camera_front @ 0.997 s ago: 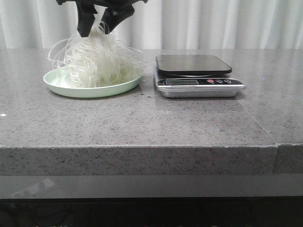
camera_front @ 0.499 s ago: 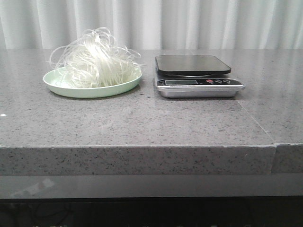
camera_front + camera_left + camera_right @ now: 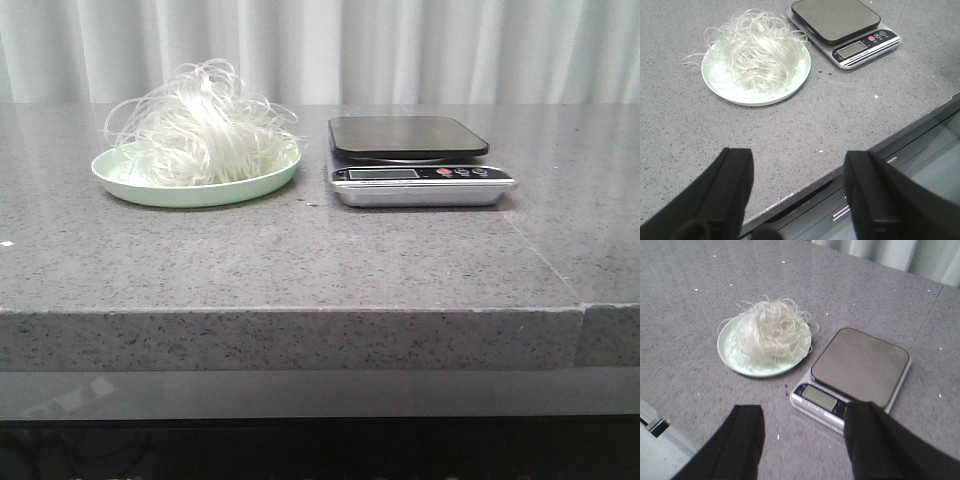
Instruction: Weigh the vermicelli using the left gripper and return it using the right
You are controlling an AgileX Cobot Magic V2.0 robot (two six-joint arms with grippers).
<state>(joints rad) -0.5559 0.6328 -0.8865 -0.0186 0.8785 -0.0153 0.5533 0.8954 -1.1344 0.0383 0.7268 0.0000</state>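
The vermicelli (image 3: 200,125) is a fluffy white nest of thin strands lying on a pale green plate (image 3: 130,182) at the table's left. It also shows in the left wrist view (image 3: 760,52) and the right wrist view (image 3: 771,334). A digital scale (image 3: 410,140) with a bare dark platform stands just right of the plate. My left gripper (image 3: 797,182) is open and empty, high above the table's near edge. My right gripper (image 3: 802,437) is open and empty, high above the table near the scale (image 3: 860,365). Neither gripper shows in the front view.
The grey speckled table (image 3: 300,260) has a front edge close to the camera and a seam at the right. White curtains (image 3: 400,50) hang behind. A few small crumbs (image 3: 824,73) lie between plate and scale.
Earlier a gripper was at the top of the vermicelli on the plate. It let go and rose out of the front view. The vermicelli stays on the plate.
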